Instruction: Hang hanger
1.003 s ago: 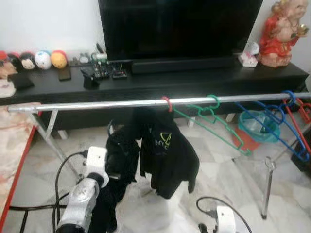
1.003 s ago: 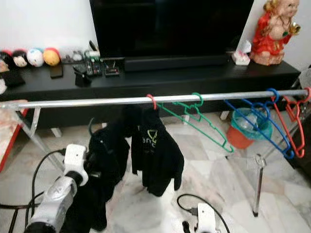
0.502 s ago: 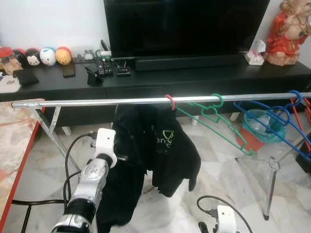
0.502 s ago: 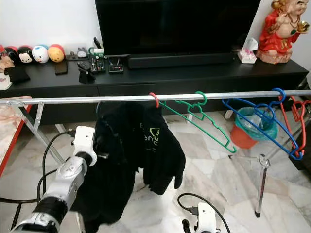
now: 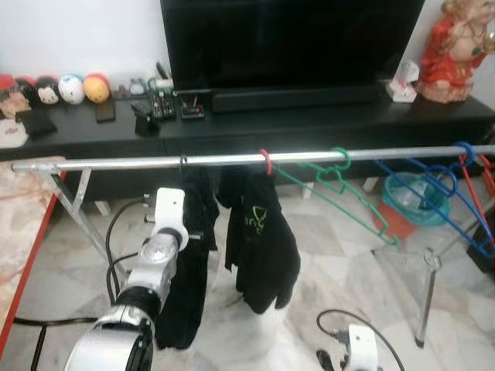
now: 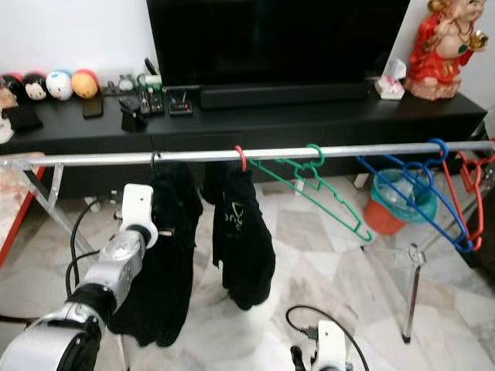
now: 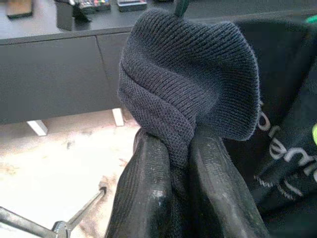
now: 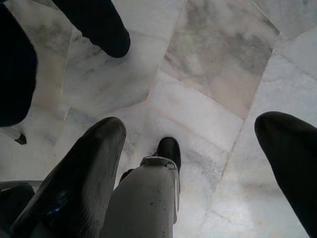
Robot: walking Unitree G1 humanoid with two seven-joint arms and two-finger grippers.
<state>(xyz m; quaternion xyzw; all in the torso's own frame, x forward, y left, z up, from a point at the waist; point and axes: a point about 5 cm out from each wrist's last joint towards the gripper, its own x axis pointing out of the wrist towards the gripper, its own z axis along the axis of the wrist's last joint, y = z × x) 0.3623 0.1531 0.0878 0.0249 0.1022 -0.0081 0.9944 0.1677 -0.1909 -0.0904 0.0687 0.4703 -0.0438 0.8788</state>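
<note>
A dark knit garment (image 5: 189,270) hangs on a hanger whose hook (image 5: 183,161) sits over the silver rail (image 5: 371,156). My left gripper (image 7: 181,163) is shut on a fold of this knit fabric (image 7: 188,94), just below the rail. Its wrist (image 5: 170,212) shows to the left of the garment. Beside it to the right, a black garment with a yellow-green logo (image 5: 259,232) hangs from a red hook (image 5: 265,162). My right gripper (image 8: 193,124) hangs low over the marble floor, fingers spread, holding nothing.
A green hanger, a blue hanger (image 5: 441,197) and a red one (image 6: 472,174) hang further right on the rail. A black TV console (image 5: 309,124) stands behind. An orange bin (image 5: 402,209), a rack leg (image 5: 425,301) and floor cables (image 5: 332,321) lie around.
My left gripper has moved with the dark garment. Its hanger hook now rests over the rail, and the garment hangs straight down instead of bunched low.
</note>
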